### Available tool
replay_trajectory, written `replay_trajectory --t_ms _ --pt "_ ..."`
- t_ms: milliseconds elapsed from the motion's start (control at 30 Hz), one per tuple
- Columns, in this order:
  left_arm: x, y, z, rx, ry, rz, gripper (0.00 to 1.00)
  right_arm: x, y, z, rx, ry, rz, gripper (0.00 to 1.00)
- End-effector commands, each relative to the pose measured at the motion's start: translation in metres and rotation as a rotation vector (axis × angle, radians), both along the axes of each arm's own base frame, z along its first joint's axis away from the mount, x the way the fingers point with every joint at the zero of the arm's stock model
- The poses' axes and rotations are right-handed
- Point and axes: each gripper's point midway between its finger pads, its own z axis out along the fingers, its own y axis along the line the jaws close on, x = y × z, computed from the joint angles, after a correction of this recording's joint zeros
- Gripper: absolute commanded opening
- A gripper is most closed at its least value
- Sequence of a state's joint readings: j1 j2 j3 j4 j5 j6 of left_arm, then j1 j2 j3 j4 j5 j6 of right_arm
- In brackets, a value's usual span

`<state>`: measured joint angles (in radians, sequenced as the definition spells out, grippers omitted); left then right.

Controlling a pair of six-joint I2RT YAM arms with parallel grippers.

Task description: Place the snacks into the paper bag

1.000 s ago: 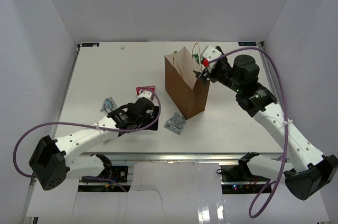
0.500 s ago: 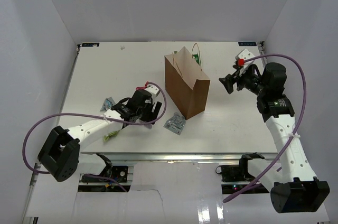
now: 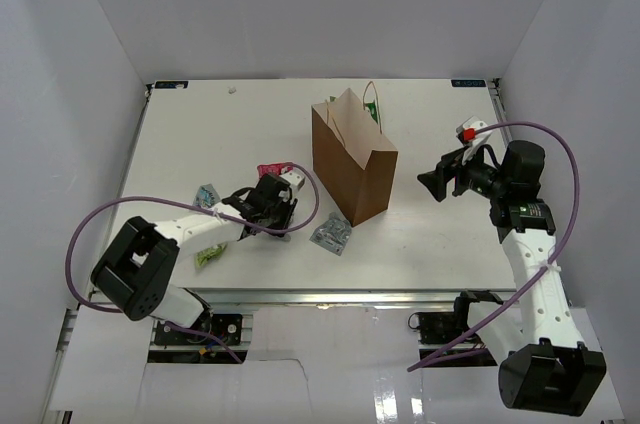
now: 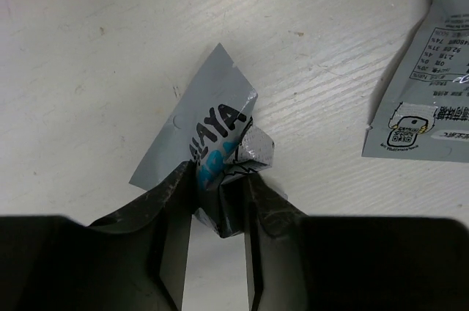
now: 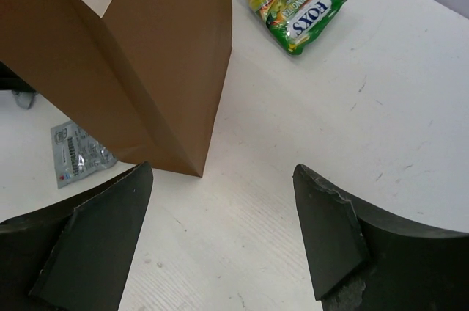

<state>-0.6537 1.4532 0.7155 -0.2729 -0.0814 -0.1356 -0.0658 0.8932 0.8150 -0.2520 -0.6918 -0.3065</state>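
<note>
The brown paper bag (image 3: 352,159) stands upright mid-table, also seen in the right wrist view (image 5: 146,54). My left gripper (image 3: 273,214) is low on the table left of the bag, its jaws pinched on a crumpled silvery blue-grey snack packet (image 4: 209,131) that still touches the table. A second silvery packet (image 3: 331,234) lies by the bag's near corner. A red-pink packet (image 3: 270,171), another silvery one (image 3: 207,195) and a lime green one (image 3: 208,256) lie around the left arm. My right gripper (image 3: 432,181) hovers right of the bag, open and holding nothing (image 5: 222,172).
A green and yellow packet (image 5: 293,3) lies on the table beyond the bag, by its far side (image 3: 372,107). White walls close in the table on three sides. The left arm's purple cable (image 3: 300,206) loops near the red-pink packet.
The left gripper has closed on the silvery packet on the table. The right arm has pulled back from the bag's top to the right and come lower, still open.
</note>
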Motion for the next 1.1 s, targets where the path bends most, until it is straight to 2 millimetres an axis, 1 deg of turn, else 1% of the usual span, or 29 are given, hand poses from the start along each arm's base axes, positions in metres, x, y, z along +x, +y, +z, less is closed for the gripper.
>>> replay_trajectory --t_ms 0,67,133,200,267,300,333,367,400,467,500,533,567,667,700,767,800,867,900,933,967,1000,1033,1067 --pt "0.003 -0.004 0.012 -0.048 -0.023 0.018 0.35 -0.006 0.005 0.002 0.038 -0.004 0.032 0.83" --pt "0.005 -0.006 0.021 -0.064 -0.042 0.02 0.26 -0.008 0.007 0.003 0.046 -0.005 0.04 0.83" --pt "0.009 -0.009 0.041 -0.107 -0.075 0.04 0.18 -0.01 0.007 0.003 0.052 -0.002 0.043 0.83" --pt "0.009 -0.015 0.062 -0.165 -0.098 0.048 0.14 -0.011 0.008 0.004 0.055 -0.001 0.049 0.83" --pt "0.005 -0.033 0.11 -0.325 -0.142 0.021 0.13 -0.012 0.009 0.004 0.056 -0.001 0.058 0.83" --pt "-0.001 -0.045 0.133 -0.41 -0.151 -0.018 0.13 -0.013 0.01 0.002 0.056 0.005 0.065 0.83" --pt "-0.005 -0.052 0.156 -0.489 -0.164 -0.018 0.13 -0.014 0.01 0.001 0.059 0.01 0.072 0.83" --pt "-0.008 -0.058 0.202 -0.587 -0.236 -0.045 0.12 -0.016 0.013 0.0 0.061 0.012 0.091 0.83" --pt "-0.011 -0.064 0.228 -0.654 -0.267 -0.07 0.12 -0.016 0.013 -0.005 0.064 0.031 0.097 0.83" --pt "-0.02 -0.074 0.271 -0.755 -0.295 -0.11 0.11 -0.017 0.014 -0.01 0.067 0.044 0.104 0.83" --pt "-0.022 -0.082 0.309 -0.81 -0.343 -0.146 0.11 -0.016 0.014 -0.012 0.068 0.052 0.104 0.83" --pt "-0.024 -0.087 0.327 -0.835 -0.359 -0.17 0.11 -0.016 0.014 -0.016 0.069 0.061 0.103 0.83" --pt "-0.022 -0.097 0.357 -0.872 -0.389 -0.196 0.11 -0.016 0.014 -0.018 0.069 0.064 0.102 0.83" --pt "-0.021 -0.118 0.396 -0.922 -0.419 -0.246 0.11 -0.015 0.014 -0.021 0.071 0.072 0.1 0.83" --pt "-0.013 -0.129 0.415 -0.94 -0.441 -0.257 0.11 -0.014 0.014 -0.022 0.073 0.076 0.099 0.83" --pt "-0.005 -0.144 0.426 -0.946 -0.449 -0.276 0.11 -0.014 0.014 -0.023 0.073 0.076 0.099 0.83" --pt "0.008 -0.155 0.428 -0.931 -0.458 -0.279 0.11 -0.014 0.014 -0.023 0.074 0.076 0.099 0.83" --pt "0.023 -0.166 0.423 -0.905 -0.466 -0.275 0.11 -0.013 0.013 -0.024 0.073 0.077 0.096 0.83" --pt "0.037 -0.176 0.406 -0.862 -0.451 -0.267 0.11 -0.012 0.013 -0.024 0.072 0.077 0.095 0.83" --pt "0.044 -0.179 0.411 -0.855 -0.467 -0.26 0.11 -0.012 0.013 -0.022 0.07 0.073 0.091 0.83" --pt "0.051 -0.182 0.402 -0.828 -0.457 -0.248 0.11 -0.011 0.012 -0.021 0.066 0.067 0.084 0.83" --pt "0.063 -0.186 0.388 -0.784 -0.457 -0.227 0.11 -0.01 0.011 -0.021 0.063 0.065 0.08 0.83" --pt "0.069 -0.187 0.388 -0.771 -0.466 -0.219 0.11 -0.009 0.01 -0.02 0.061 0.063 0.073 0.83" --pt "0.073 -0.188 0.382 -0.747 -0.466 -0.214 0.11 -0.009 0.01 -0.02 0.06 0.061 0.071 0.83"
